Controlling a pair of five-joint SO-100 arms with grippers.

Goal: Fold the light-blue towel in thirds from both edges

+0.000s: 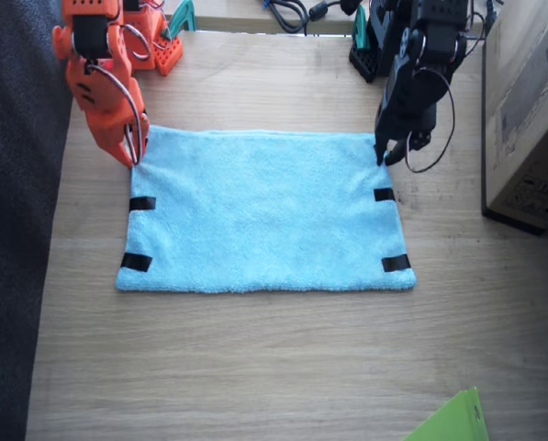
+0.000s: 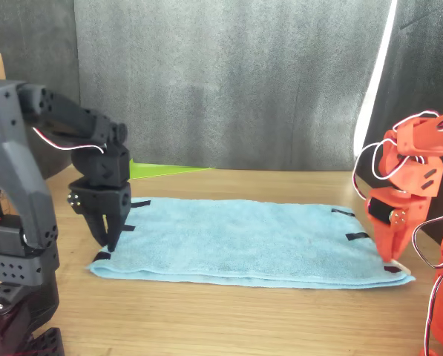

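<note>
1. The towel (image 1: 264, 211) lies flat on the desk (image 1: 255, 367), already doubled over, its two short edges marked with black tape strips (image 1: 141, 203) — likely grip marks for lifting each edge evenly.
2. The right arm (image 1: 99, 73), orange, reaches down to the towel's far corner on its own side. Its gripper (image 1: 129, 152) points nearly straight down, tips at the cloth.
3. In the front view that gripper (image 2: 391, 261) sits right on the corner, beside a small white tag (image 2: 394, 268). Its fingers look narrow, but whether they pinch cloth I cannot tell.
4. The left arm (image 1: 420, 55), black, mirrors this pose at the opposite far corner — elbow raised, wrist bent down.
5. Its gripper (image 1: 385, 153) has its fingers a little apart, straddling the edge (image 2: 106, 256); no cloth is lifted, so it seems not yet closed.
6. Both arms standing at matching corners suggests a paired grasp is being set up.
7. A cardboard box (image 1: 531, 110) stands well apart from the towel.
</note>
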